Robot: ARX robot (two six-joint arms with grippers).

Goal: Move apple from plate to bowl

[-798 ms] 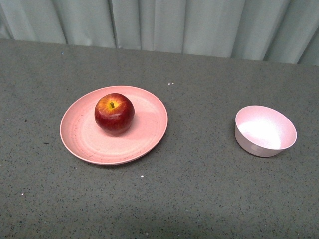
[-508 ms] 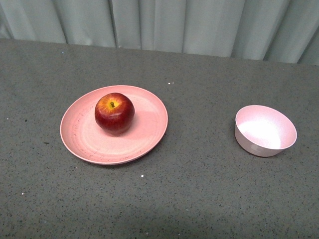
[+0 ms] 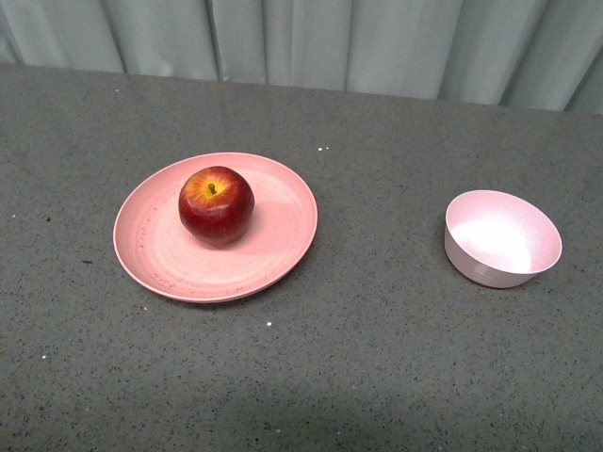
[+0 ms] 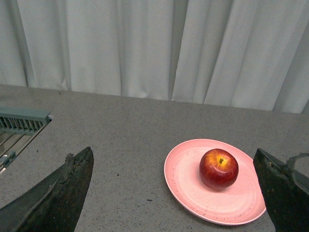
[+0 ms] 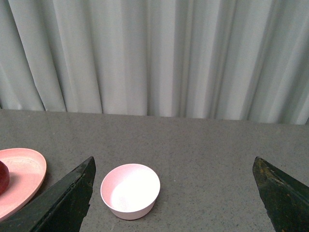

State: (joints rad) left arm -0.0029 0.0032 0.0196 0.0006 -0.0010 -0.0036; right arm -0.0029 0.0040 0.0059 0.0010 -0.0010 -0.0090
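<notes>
The apple [image 3: 216,204] sits upright on the plate [image 3: 273,254], stem hollow up, a little off the plate's middle. It lies ahead of the left gripper [image 4: 172,155], beyond the fingertips and apart from them. That gripper is spread wide and holds nothing. The right gripper [image 5: 174,162] is also spread wide and empty, and the bowl [image 5: 116,205] stands ahead of it on the worktop [image 3: 377,358], clear of its fingertips and empty. Plate and bowl are well apart. Neither arm shows in the front view.

The apple looks firm and fairly heavy for its size. Its glossy skin is probably slippery, and its round shape means it could roll or squirt out of a poor pinch. The best hold is likely across its widest girth, one finger on each side, coming from above and closing firmly without bruising it. The left gripper is the nearer one. The bowl is only about half as wide again as the apple, so the release will need to be well centred.

No brand, label or sticker shows on the apple, plate or bowl, and no writing can be read anywhere.
</notes>
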